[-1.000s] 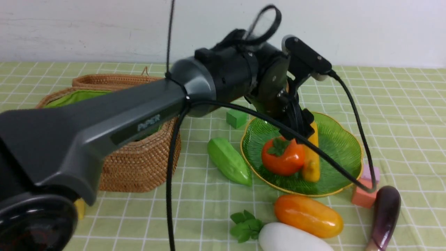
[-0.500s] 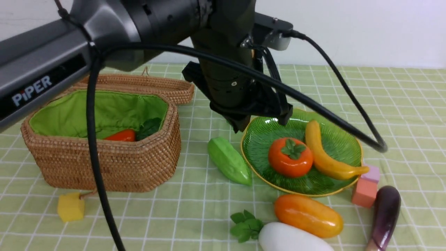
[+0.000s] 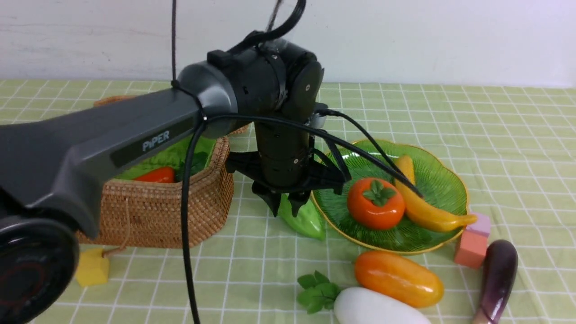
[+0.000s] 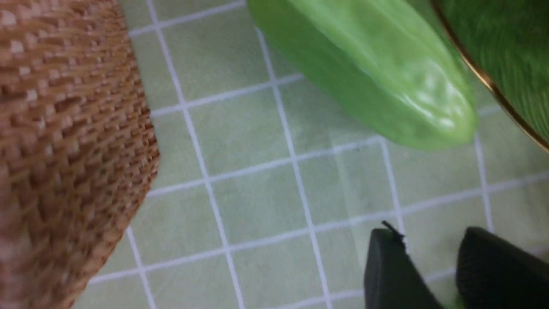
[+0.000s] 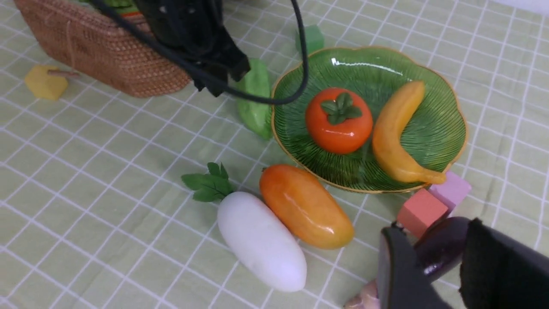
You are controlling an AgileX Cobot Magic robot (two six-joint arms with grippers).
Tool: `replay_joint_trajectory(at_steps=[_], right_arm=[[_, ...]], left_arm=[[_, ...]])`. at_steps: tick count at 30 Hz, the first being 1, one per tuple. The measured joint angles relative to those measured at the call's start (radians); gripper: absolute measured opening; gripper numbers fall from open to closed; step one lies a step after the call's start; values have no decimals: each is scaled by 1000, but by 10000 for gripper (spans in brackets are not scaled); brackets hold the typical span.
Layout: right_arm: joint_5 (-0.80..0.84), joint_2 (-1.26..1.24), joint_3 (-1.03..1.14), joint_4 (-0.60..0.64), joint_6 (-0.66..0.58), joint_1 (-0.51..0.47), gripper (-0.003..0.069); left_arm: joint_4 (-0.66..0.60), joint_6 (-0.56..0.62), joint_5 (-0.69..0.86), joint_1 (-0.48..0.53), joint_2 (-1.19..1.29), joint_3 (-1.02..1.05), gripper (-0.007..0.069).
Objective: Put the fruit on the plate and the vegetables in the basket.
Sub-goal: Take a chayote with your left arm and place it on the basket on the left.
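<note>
My left gripper [image 3: 284, 210] points down just over the near-basket end of the light green gourd [image 3: 308, 221], open; in the left wrist view its dark fingers [image 4: 386, 270] stand apart over bare cloth, with the gourd [image 4: 373, 77] beyond. The green plate [image 3: 443, 177] holds the persimmon [image 3: 375, 203] and banana [image 3: 423, 208]. The mango [image 3: 398, 279], white radish [image 3: 378, 309] and purple eggplant [image 3: 497, 279] lie on the cloth in front. A red pepper [image 3: 155, 174] lies in the wicker basket [image 3: 157, 216]. My right gripper [image 5: 433, 251] hangs open above the eggplant [image 5: 441, 246].
A yellow cube [image 3: 92, 267] sits by the basket's front. An orange cube [image 3: 470, 251] and a pink cube [image 3: 480, 222] stand between plate and eggplant. A green cube [image 5: 311, 38] lies behind the plate. The left arm's cable [image 3: 186, 234] hangs across the front.
The left gripper let go of the banana, which now lies flat on the plate, rose, then swung left and down over the gourd. The right arm has shifted a little.
</note>
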Motion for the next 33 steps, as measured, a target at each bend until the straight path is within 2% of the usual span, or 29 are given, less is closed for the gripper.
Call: replay_joint_trajectory(at_steps=[1,2,3,4,6,8,14,25,33], right_arm=[[2,0,0,9,-12,0,232],[2,0,0,10,-12,0,232],[6,0,0,13,-17,0,232],[7,0,0,14,-17,0,232],[17,0,0,14,-17,0,232],[23,0,0,14,-18,0,232],[41,0,0,13,-21,0,232],[46,0,0,9,-29,0,232],[48,0,0,7,-43,0,232]], left_arm=[[-10,-35,-33,23,30,-14,357],[-11,-39,-38,25,33,-15,366],[-13,-62,-85,38,51,-19,439],[-13,-64,-91,38,54,-19,446],[-3,-75,-164,40,74,-23,511],[-1,-79,-204,40,83,-24,524],[66,-120,-248,40,115,-27,519],[93,-148,-252,40,148,-38,507],[97,-165,-198,37,149,-50,444]])
